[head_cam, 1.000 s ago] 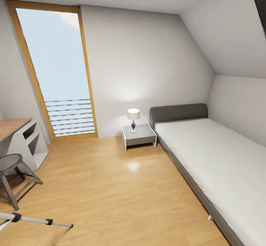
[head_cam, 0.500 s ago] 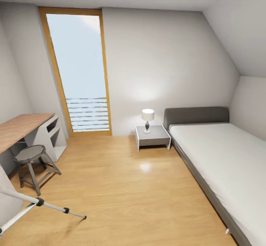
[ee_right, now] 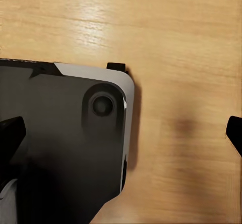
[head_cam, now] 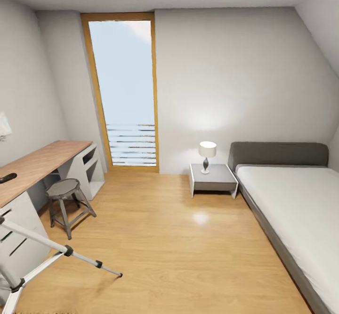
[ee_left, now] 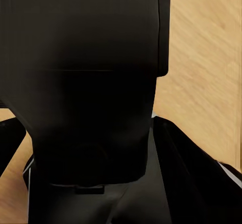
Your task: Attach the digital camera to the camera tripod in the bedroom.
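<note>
The camera tripod [head_cam: 52, 247] stands at the lower left of the head view. Two of its silver legs with black joints splay over the wood floor, and a black handle tip [head_cam: 6, 178] pokes in at the left edge. Its head is out of frame. In the left wrist view a black boxy body, which looks like the digital camera [ee_left: 91, 82], sits very close between the dark fingers [ee_left: 191, 178] of my left gripper [ee_left: 101, 183], which is shut on it. My right gripper [ee_right: 121, 130] hangs open over the floor, its fingertips [ee_right: 11, 133] far apart with nothing between them.
A wood-topped desk [head_cam: 37, 163] runs along the left wall, with a grey stool [head_cam: 66, 196] in front of it. A nightstand [head_cam: 213, 178] with a lamp [head_cam: 207, 153] and the grey bed [head_cam: 292, 201] are on the right. A tall window [head_cam: 125, 92] is ahead. The robot's dark base [ee_right: 60, 143] is under the right wrist.
The whole head view has swung left: window, nightstand and bed slid right in the picture, while more of the desk, stool and tripod legs came into frame.
</note>
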Available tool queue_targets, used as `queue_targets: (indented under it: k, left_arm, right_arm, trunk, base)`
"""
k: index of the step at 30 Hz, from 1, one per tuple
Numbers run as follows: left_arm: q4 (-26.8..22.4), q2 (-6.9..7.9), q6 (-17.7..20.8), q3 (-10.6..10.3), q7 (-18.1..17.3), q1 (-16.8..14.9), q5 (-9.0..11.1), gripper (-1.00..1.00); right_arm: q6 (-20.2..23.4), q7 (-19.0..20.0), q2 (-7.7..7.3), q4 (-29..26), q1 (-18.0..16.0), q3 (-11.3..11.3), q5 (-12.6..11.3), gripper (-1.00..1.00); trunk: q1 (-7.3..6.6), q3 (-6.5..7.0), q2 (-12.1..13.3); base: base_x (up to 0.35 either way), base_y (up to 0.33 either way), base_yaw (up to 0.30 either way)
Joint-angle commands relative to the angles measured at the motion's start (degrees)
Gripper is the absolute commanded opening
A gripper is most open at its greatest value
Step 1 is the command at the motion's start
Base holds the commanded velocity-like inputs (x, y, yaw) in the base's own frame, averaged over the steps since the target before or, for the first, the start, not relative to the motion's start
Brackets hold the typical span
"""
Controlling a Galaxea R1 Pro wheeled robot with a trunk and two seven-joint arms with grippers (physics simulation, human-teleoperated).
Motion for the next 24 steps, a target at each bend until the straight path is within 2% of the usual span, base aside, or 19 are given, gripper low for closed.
queue_targets:
  k: [1, 24]
  left_arm:
    - [0.0, -0.03, -0.2, 0.3, 0.2, 0.0, -0.2, -1.0]
    - [0.0, -0.13, -0.1, 0.4, 0.0, 0.0, 0.0, -1.0]
  right_arm:
    - [-0.2, 0.2, -0.03, 0.1, 0.0, -0.5, 0.4, 1.0]
    - [-0.2, 0.2, -0.12, 0.1, 0.0, -0.5, 0.4, 1.0]
  trunk:
    - [0.03, -0.02, 0.0]
    - [0.03, -0.02, 0.0]
  base:
    - [0.073, -0.017, 0.278]
    - [0.011, -0.003, 0.278]
